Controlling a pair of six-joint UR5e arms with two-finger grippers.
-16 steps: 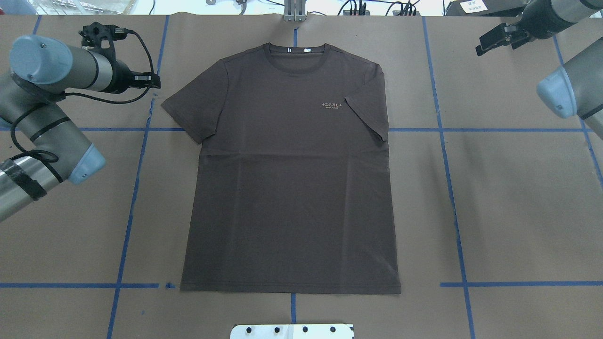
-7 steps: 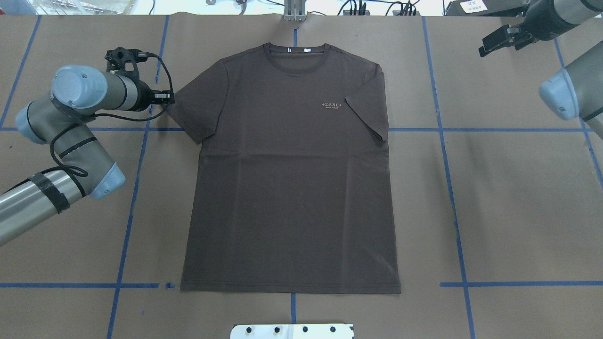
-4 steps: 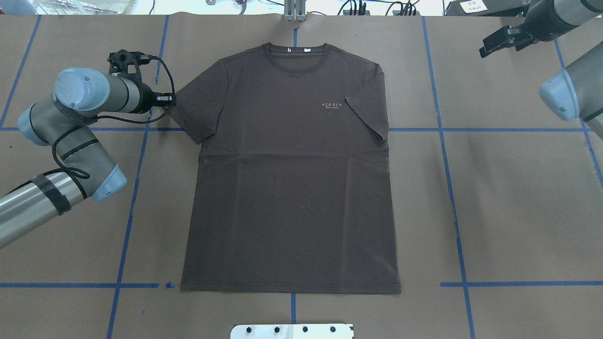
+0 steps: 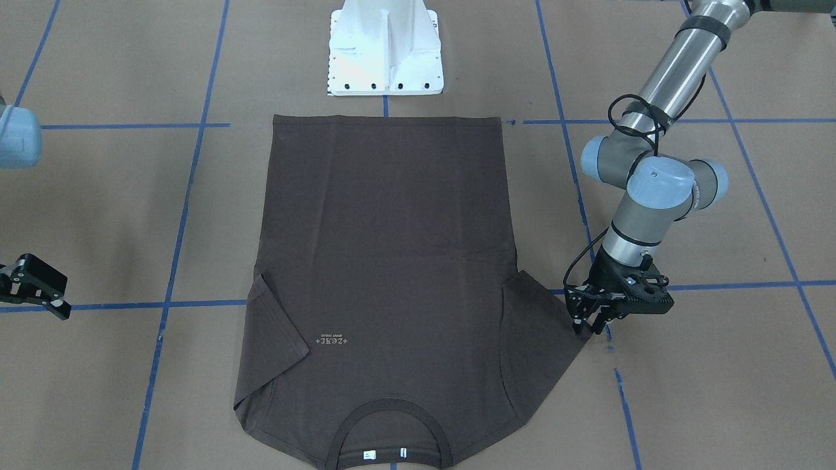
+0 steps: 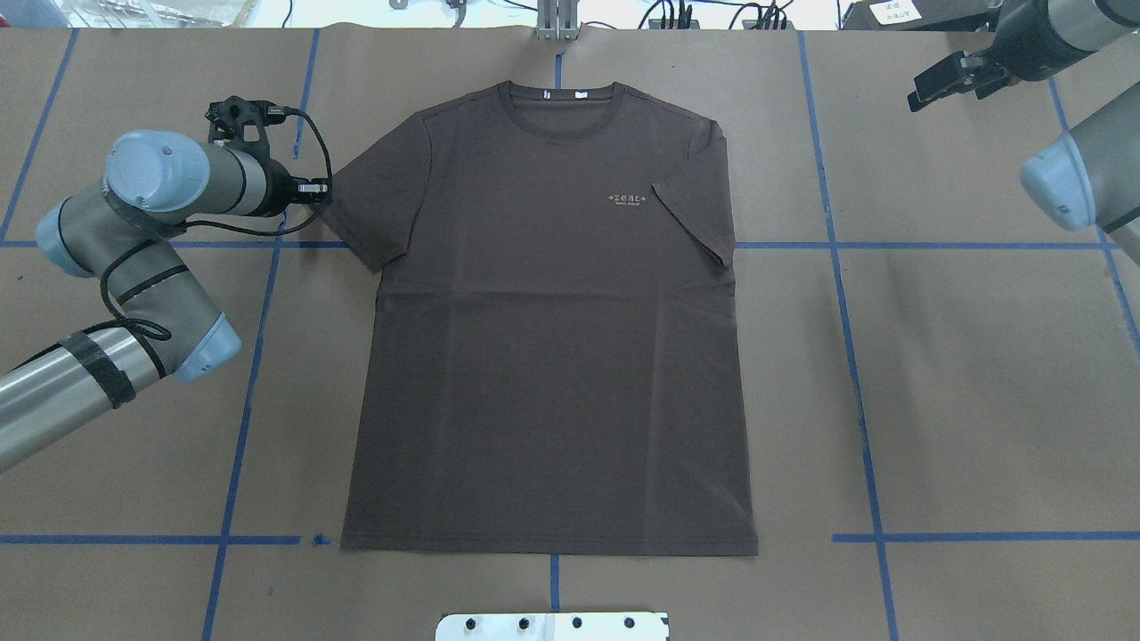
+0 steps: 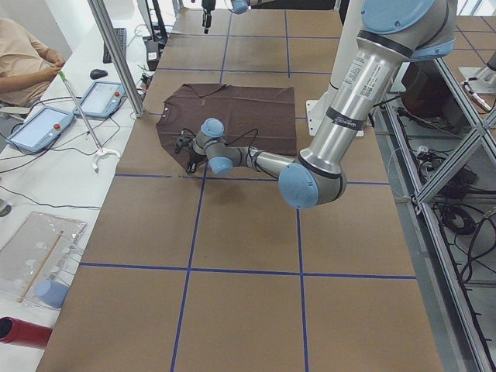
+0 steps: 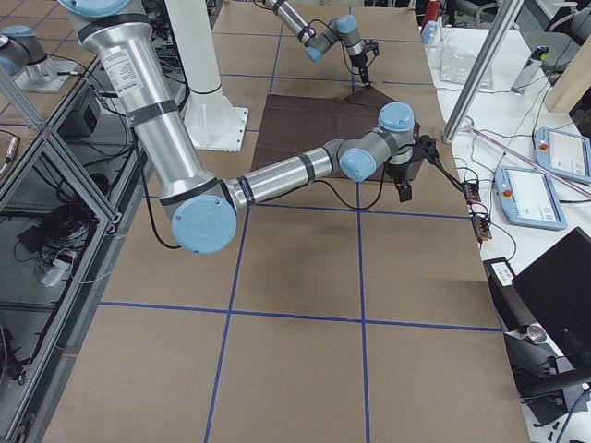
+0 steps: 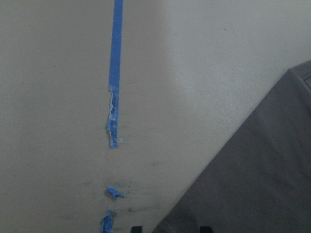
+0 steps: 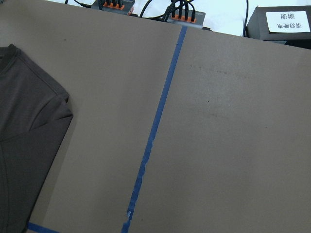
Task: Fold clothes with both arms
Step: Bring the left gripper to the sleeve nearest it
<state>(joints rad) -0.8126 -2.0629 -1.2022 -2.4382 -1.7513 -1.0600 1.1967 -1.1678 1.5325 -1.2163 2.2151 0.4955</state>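
Note:
The dark brown T-shirt lies flat, front up, collar at the far side. Its left sleeve is spread out. Its right sleeve is folded in over the chest beside the pale lettering. My left gripper is low at the tip of the left sleeve. It is partly open and closing, with the sleeve corner between its fingertips; it also shows in the front view. My right gripper hovers open and empty, well off the shirt's far right corner.
The table is covered in brown paper with blue tape lines. The white pedestal base stands just beyond the shirt's hem. Cables and boxes line the far edge. An operator and tablets sit beside the table.
My left arm has swung in from the left and brought its gripper to the tip of the left sleeve. My right gripper has hardly moved. The shirt has not moved.

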